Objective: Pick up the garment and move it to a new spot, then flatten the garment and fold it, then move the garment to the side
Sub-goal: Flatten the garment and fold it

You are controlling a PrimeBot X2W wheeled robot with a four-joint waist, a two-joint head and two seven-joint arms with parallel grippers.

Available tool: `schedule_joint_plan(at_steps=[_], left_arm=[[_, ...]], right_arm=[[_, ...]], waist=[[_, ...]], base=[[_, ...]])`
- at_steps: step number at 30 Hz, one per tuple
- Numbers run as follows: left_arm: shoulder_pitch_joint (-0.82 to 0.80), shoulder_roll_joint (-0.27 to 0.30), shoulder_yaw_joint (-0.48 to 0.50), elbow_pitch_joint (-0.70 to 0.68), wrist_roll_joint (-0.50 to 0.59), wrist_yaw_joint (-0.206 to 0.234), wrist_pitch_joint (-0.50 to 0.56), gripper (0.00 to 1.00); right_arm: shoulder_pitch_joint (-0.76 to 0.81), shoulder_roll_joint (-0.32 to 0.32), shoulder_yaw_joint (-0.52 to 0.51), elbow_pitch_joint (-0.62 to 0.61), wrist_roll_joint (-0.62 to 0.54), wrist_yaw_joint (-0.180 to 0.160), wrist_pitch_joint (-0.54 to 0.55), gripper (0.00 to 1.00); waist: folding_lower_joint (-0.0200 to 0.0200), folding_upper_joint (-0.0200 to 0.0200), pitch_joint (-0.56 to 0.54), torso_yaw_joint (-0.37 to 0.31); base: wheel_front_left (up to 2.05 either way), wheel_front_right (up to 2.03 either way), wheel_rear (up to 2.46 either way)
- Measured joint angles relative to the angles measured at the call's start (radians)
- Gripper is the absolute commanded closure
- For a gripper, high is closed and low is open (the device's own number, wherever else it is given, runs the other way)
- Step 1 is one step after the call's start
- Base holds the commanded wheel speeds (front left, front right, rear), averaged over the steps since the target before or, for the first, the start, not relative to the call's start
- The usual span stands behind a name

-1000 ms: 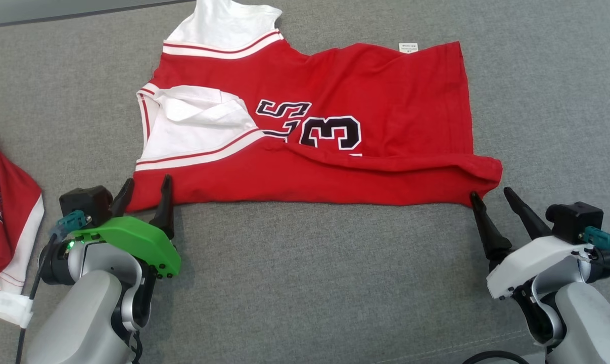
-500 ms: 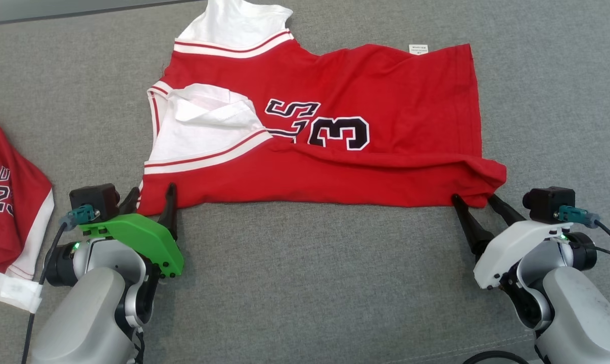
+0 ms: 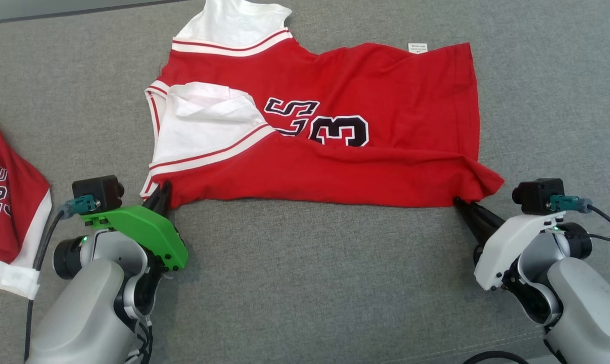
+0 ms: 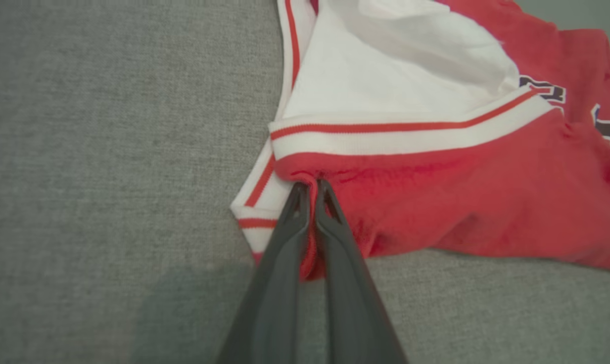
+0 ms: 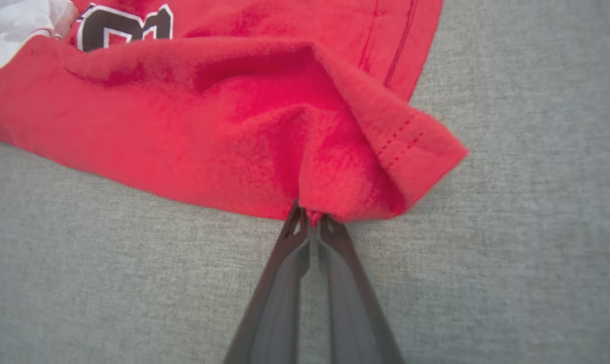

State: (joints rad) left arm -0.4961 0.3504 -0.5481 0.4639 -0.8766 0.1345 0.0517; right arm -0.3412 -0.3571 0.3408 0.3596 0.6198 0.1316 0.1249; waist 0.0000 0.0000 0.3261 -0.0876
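The garment [image 3: 335, 167] is a red jersey with white trim and black numbers, lying sideways on the grey surface with its near edge folded over. My left gripper [image 3: 162, 194] is shut on the near left corner of the garment [image 4: 436, 202], red cloth pinched between the left gripper's [image 4: 312, 188] dark fingers beside the white striped trim. At the near right corner my right gripper [image 3: 461, 203] is shut on the bunched hem of the garment [image 5: 224, 131]; in the right wrist view the right gripper [image 5: 311, 215] holds a small tuck of red cloth.
Another red and white jersey [image 3: 6, 212] lies at the far left edge. The grey fabric surface [image 3: 310, 283] runs wide in front of the garment. A small white label [image 3: 417, 48] sits on the garment's far edge.
Both grippers went from open to shut, closing on the near corners of the garment. The near edge still lies on the surface at both corners.
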Motion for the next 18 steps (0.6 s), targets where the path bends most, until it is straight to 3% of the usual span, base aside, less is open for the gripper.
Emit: schedule_joint_plan(at_steps=[8, 14, 18], left_arm=[[0.012, 0.073, 0.003, -0.12, -0.012, -0.008, 0.063, 1.0], [0.138, 0.087, -0.009, -0.316, -0.02, 0.057, 0.08, 1.0], [0.249, 0.084, -0.021, -0.437, -0.019, 0.129, 0.066, 1.0]], right_arm=[[-0.036, -0.235, 0.121, -0.114, 0.149, 0.0, 0.093, 1.0], [-0.032, -0.459, 0.153, -0.197, 0.296, 0.0, 0.191, 1.0], [0.01, -0.549, 0.167, -0.249, 0.363, 0.0, 0.255, 1.0]], waist=[[0.0, 0.0, -0.015, 0.018], [0.0, 0.0, -0.039, 0.051], [0.0001, 0.0, -0.06, 0.075]], base=[[0.0, 0.0, 0.0], [0.0, 0.0, 0.0], [0.0, 0.0, 0.0]])
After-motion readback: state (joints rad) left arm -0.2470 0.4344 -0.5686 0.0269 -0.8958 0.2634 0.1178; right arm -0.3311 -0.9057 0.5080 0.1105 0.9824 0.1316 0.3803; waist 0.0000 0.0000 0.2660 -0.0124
